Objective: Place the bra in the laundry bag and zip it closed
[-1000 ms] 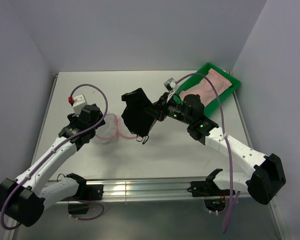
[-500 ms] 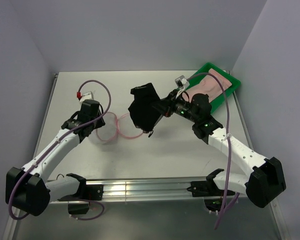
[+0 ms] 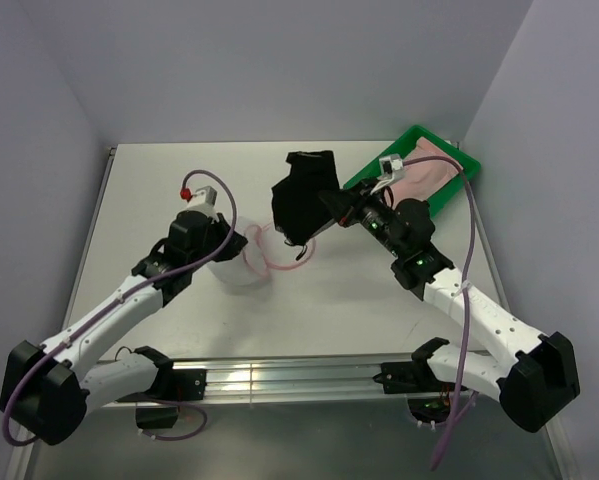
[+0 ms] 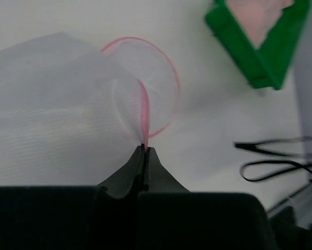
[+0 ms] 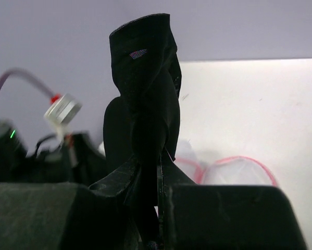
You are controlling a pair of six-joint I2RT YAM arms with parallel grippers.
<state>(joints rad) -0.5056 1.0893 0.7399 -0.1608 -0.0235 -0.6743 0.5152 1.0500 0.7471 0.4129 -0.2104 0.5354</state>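
Observation:
My left gripper (image 3: 231, 248) is shut on the pink zip rim of the laundry bag (image 3: 244, 272), a white mesh pouch on the table left of centre. In the left wrist view the rim runs straight into the closed tips of the left gripper (image 4: 145, 149), with the laundry bag's mesh (image 4: 51, 109) bulging to the left and its round flap lying open behind. The black bra (image 3: 301, 195) hangs in the air just right of the bag, and my right gripper (image 3: 331, 208) is shut on it. The right wrist view shows the bra (image 5: 145, 73) rising from the right gripper (image 5: 149, 167), with the bag (image 5: 238, 171) below and behind.
A green tray (image 3: 419, 133) holding pink cloth (image 3: 424, 170) sits at the back right, close behind the right wrist. The tray's corner (image 4: 260, 62) shows in the left wrist view, along with the bra's thin black straps (image 4: 281, 164) dangling over the table.
My left gripper has shut on the bag's pink rim and pulled it toward the centre. The right arm has carried the bra farther back and to the right.

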